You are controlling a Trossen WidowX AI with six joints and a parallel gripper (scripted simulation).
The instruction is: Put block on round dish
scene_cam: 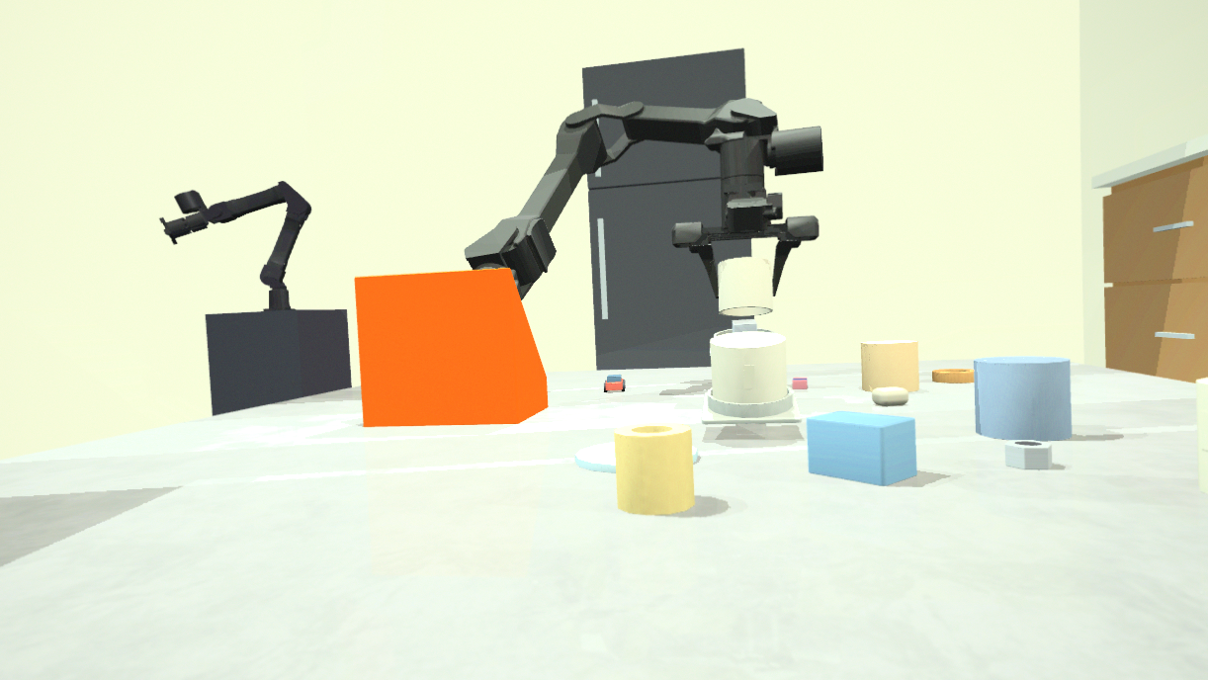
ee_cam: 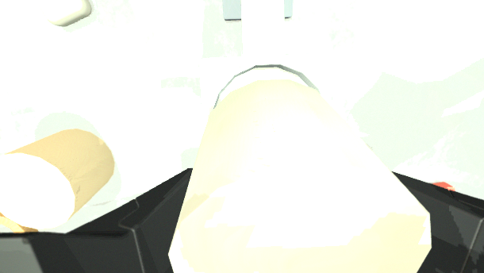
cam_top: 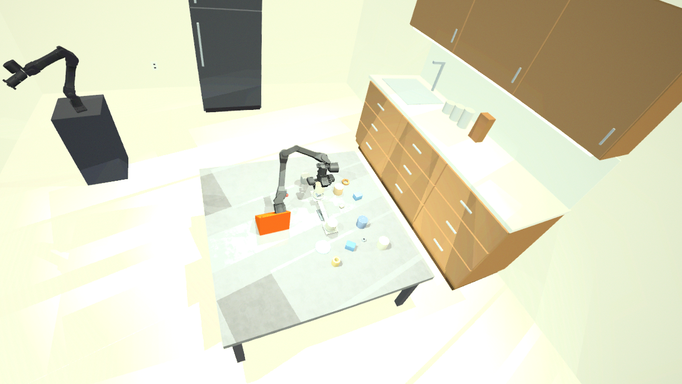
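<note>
My gripper (cam_top: 319,187) (scene_cam: 746,291) (ee_cam: 275,174) is shut on a cream cup (scene_cam: 745,283) (ee_cam: 286,159), held upright above the far end of the balance (cam_top: 322,210). A small pale grey-blue block (scene_cam: 743,325) shows in the gap below the held cup, at the far pan; its lower part is hidden behind the near cup. The other cream cup (cam_top: 330,224) (scene_cam: 747,369) stands on the near pan, which sits low. The round white dish (cam_top: 322,246) (scene_cam: 593,458) lies in front of the near end, with no cup above it.
An orange box (cam_top: 273,222) (scene_cam: 448,346) stands left of the balance. To the right are a tan cylinder (cam_top: 337,190) (scene_cam: 889,366) (ee_cam: 85,159), a blue cylinder (cam_top: 362,222) (scene_cam: 1022,398) and a pebble (scene_cam: 889,395). A yellow tube (cam_top: 336,262) (scene_cam: 654,472) and a blue box (cam_top: 350,245) (scene_cam: 860,447) stand near the dish.
</note>
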